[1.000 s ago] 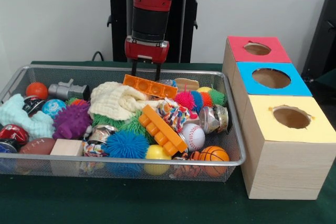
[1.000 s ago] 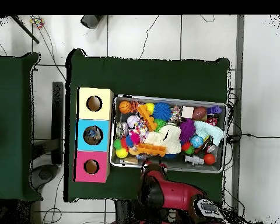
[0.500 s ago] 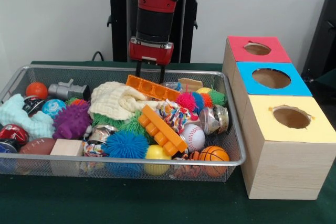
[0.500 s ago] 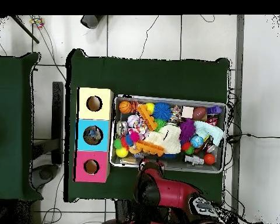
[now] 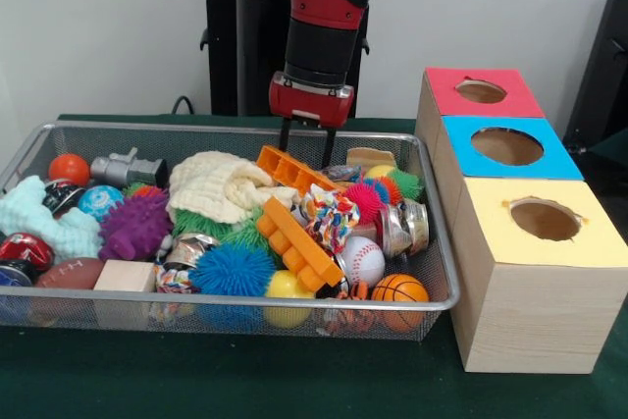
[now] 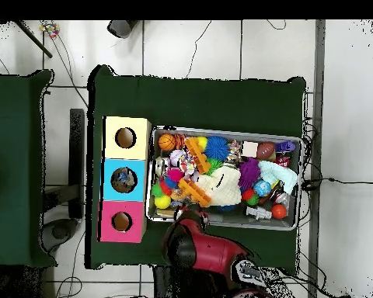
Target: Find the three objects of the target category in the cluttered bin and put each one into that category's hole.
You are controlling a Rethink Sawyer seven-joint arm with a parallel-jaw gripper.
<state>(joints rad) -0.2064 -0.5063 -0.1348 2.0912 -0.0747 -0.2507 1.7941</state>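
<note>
My gripper [image 5: 306, 152] hangs over the back of the wire bin [image 5: 118, 128], open at the upper end of a long orange brick [image 5: 292, 170]. The brick tilts, its right end lower among the toys. A second orange brick [image 5: 300, 241] lies on the pile nearer the front. The first orange brick [image 6: 193, 192] lies slanted in the overhead view, just above the red arm [image 6: 201, 250], which hides the gripper there. To the right of the bin stand three boxes with round holes: red [image 5: 481, 92], blue [image 5: 507, 146] and yellow [image 5: 545, 220].
The bin is packed with a cream cloth [image 5: 216, 188], a purple spiky ball [image 5: 134, 226], a blue spiky ball [image 5: 234, 270], a baseball [image 5: 361, 255], a small basketball [image 5: 399, 289], a wooden block [image 5: 125, 276] and several other toys. A dark green cloth [image 6: 197, 97] covers the table.
The gripper has moved right along the back of the bin and slightly down, and the orange brick has moved too. The brick now tilts more steeply, and the spiky balls beside it have shifted.
</note>
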